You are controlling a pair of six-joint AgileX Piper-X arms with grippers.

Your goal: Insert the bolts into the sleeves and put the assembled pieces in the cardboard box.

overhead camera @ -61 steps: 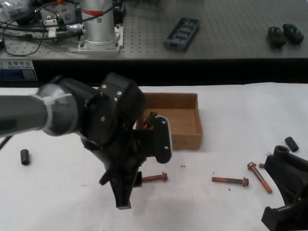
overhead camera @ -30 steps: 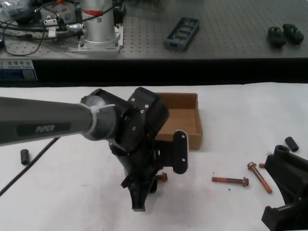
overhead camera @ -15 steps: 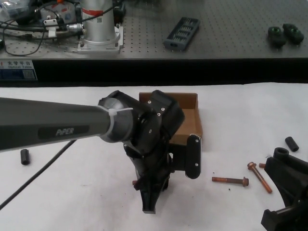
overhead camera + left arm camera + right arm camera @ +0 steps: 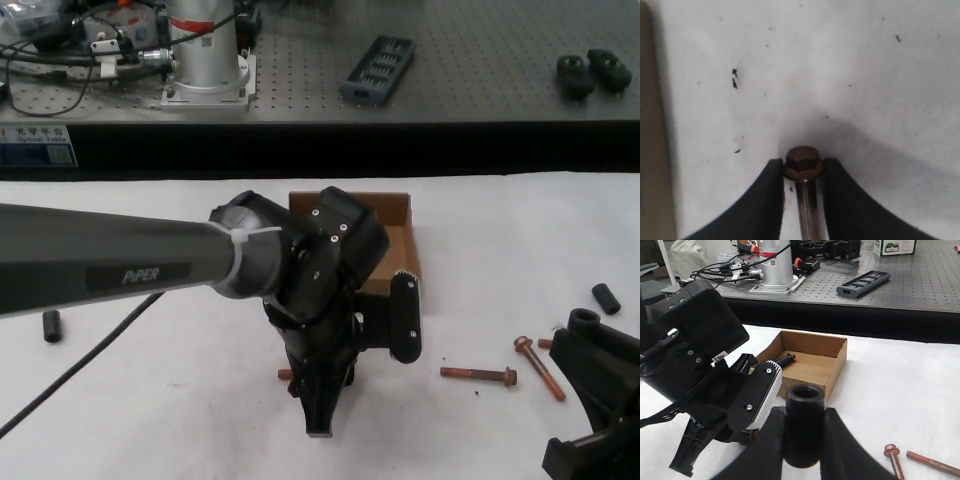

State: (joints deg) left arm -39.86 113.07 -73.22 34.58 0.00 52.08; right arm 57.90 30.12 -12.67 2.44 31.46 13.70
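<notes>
My left gripper (image 4: 318, 405) points down at the white cloth just in front of the cardboard box (image 4: 404, 262). In the left wrist view its fingers (image 4: 762, 200) press on both sides of a copper bolt (image 4: 803, 164), hex head at the tips and shaft running back between them. The bolt's other end (image 4: 285, 374) sticks out beside the arm. My right gripper (image 4: 805, 412) is shut on a black sleeve (image 4: 804, 440) held upright, at the near right corner (image 4: 585, 335). One assembled piece (image 4: 785, 360) lies inside the box (image 4: 835, 367).
Two loose bolts (image 4: 478, 375) (image 4: 540, 368) lie on the cloth between the grippers. Loose black sleeves rest at the far left (image 4: 51, 325) and far right (image 4: 606, 298). A perforated bench with a metal post (image 4: 205, 50) and a tray (image 4: 377, 68) runs behind.
The left arm swung right from the cloth's left half and lowered over the bolt in front of the box, which now sits between its fingers. The right arm kept still.
</notes>
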